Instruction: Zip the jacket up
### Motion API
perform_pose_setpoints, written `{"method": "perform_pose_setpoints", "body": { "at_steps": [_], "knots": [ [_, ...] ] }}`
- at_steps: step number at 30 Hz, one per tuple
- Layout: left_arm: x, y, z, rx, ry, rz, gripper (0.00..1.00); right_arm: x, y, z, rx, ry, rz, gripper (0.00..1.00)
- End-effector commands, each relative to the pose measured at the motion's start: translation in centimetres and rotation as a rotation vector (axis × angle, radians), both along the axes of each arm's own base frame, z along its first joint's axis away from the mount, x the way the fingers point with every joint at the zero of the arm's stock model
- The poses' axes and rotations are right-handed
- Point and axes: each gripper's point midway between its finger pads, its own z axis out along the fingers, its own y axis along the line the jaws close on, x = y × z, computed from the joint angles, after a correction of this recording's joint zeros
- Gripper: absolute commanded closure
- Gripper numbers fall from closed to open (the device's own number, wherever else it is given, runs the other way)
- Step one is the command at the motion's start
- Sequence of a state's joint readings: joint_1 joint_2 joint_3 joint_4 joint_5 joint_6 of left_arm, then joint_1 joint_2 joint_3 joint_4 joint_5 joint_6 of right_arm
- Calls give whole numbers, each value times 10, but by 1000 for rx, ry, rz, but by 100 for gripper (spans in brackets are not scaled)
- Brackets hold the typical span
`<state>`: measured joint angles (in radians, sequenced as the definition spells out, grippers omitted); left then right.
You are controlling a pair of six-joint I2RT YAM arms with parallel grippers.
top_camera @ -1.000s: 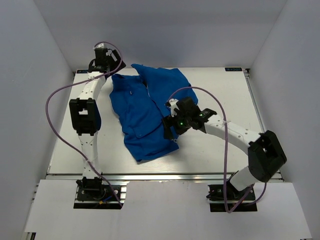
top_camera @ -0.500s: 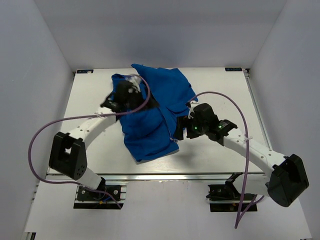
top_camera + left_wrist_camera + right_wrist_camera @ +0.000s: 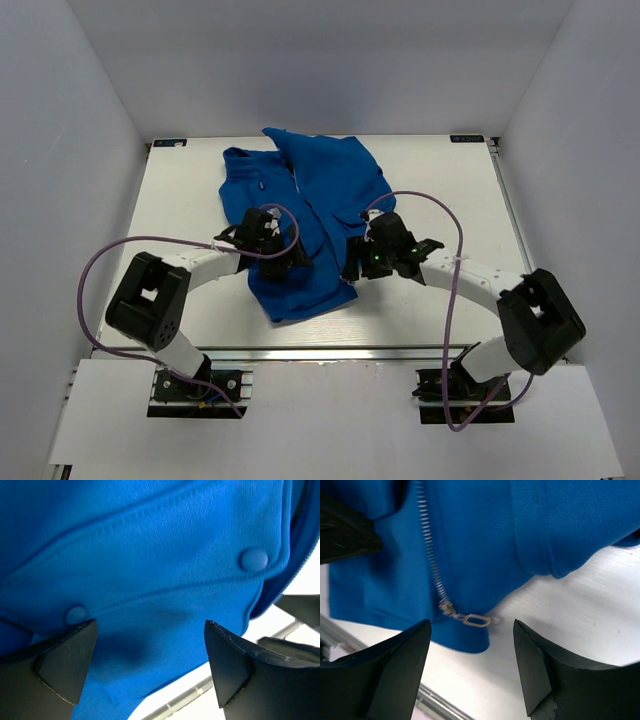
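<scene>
The royal-blue jacket (image 3: 322,190) lies spread on the white table, collar to the back and hem toward me. In the right wrist view its zipper teeth (image 3: 431,555) run down to a small silvery pull (image 3: 476,620) at the hem corner. My right gripper (image 3: 471,626) stands open with the pull lying just ahead of the gap, and it touches nothing. My left gripper (image 3: 150,647) is open low over the jacket's (image 3: 165,540) lower front, beside a flap with round snaps (image 3: 254,559). From above, the left gripper (image 3: 290,258) and right gripper (image 3: 352,268) flank the hem.
The white table (image 3: 440,190) has a metal rail (image 3: 330,350) along its near edge, close below the jacket hem. Purple cables (image 3: 110,255) loop off both arms. Pale walls enclose the table on three sides.
My left arm has swung from the far back-left corner down onto the jacket's lower front. My right arm has folded in, its gripper staying by the hem corner.
</scene>
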<state>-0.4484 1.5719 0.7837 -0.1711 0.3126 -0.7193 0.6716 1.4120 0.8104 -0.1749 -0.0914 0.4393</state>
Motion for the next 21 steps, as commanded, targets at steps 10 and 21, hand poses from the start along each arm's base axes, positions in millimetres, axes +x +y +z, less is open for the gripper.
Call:
{"method": "perform_pose_setpoints", "body": {
  "at_steps": [10,21],
  "knots": [
    [41,65,-22,362,-32,177,2,36,36,-5,84,1,-8,32],
    [34,50,-15,269,-47,136,2,45,56,-8,162,20,-3,34]
  ]
}}
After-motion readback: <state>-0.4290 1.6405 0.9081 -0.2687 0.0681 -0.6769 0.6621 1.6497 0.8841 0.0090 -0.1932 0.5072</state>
